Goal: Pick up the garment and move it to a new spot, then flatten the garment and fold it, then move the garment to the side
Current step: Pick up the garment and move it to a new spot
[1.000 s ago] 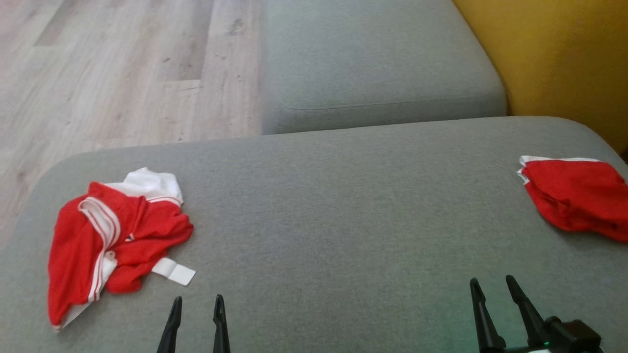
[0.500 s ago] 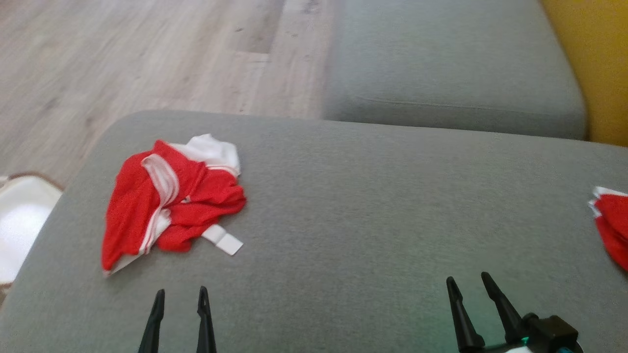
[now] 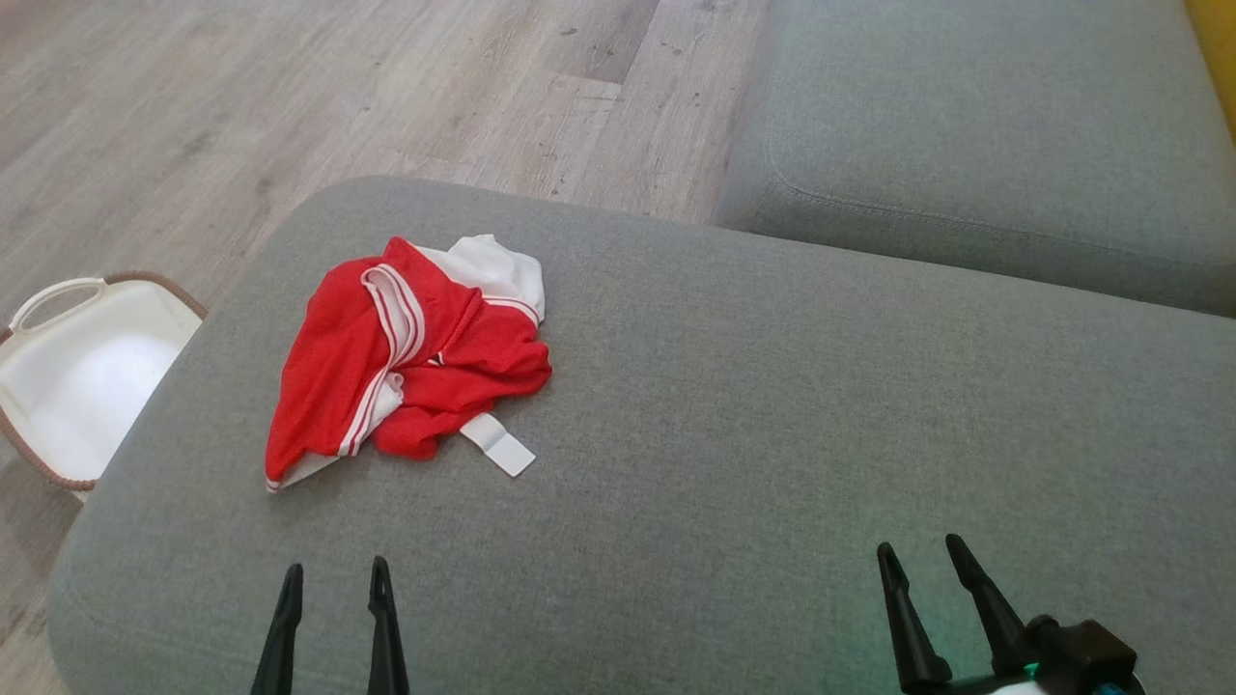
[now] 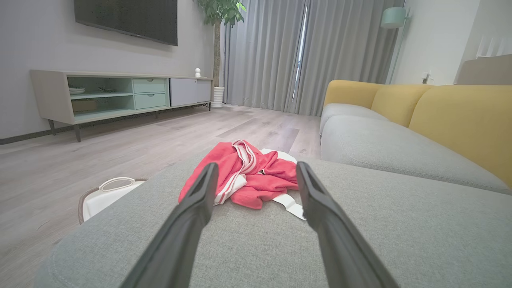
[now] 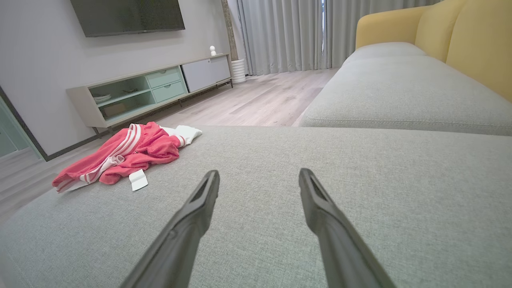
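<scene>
A crumpled red garment (image 3: 406, 362) with white stripes and a white panel lies on the left part of the grey sofa cushion (image 3: 772, 405). In the left wrist view the garment (image 4: 248, 176) sits just beyond my open left gripper (image 4: 256, 170), between its fingers' line of sight. My left gripper (image 3: 333, 577) hovers near the cushion's front edge, below the garment, with nothing between its fingers. At the lower right my right gripper (image 3: 922, 555) stands open and empty, far from the garment (image 5: 124, 154).
A white basket (image 3: 87, 367) with a brown rim stands on the wooden floor left of the cushion. A second grey cushion (image 3: 966, 145) lies beyond, with yellow backrests (image 4: 460, 120). A TV cabinet (image 4: 120, 94) stands across the room.
The head camera has turned left: the garment now sits nearer the picture's middle, the basket has come into view, and a second red garment at the right has left the picture. Both grippers stay open.
</scene>
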{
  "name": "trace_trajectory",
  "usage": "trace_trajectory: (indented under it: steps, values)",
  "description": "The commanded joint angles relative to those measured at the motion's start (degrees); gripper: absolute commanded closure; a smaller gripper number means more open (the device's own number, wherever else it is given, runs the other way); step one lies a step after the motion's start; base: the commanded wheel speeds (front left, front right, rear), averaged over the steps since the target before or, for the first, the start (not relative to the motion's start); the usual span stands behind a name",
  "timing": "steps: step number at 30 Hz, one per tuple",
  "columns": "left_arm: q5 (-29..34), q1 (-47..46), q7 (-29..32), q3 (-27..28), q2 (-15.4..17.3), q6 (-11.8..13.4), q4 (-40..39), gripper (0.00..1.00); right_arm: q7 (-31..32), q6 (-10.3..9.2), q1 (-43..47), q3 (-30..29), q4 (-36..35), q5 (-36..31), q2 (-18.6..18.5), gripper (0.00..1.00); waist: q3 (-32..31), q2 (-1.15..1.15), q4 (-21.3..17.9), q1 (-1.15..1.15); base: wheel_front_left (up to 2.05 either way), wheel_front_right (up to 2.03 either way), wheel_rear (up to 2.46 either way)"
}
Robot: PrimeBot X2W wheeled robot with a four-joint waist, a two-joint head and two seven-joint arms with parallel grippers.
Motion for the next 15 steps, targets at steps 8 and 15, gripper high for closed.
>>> trace_trajectory:
  steps: [8,15]
  values:
    - [2.0,-7.8,-0.3,4.5,0.4,-2.2,-2.6,0.0,-0.6,0.39,-2.6,1.1,-2.0,-0.1,-2.3,0.0,2.9,0.0,-1.1,0.0,0.0,0.0,0.0]
    - [3.0,-24.2,-0.3,6.9,4.4,-6.3,-0.9,0.0,-0.6,0.39,-5.3,1.5,-3.7,-0.9,-5.9,0.0,11.5,0.0,-2.2,0.0,0.0,0.0,0.0]
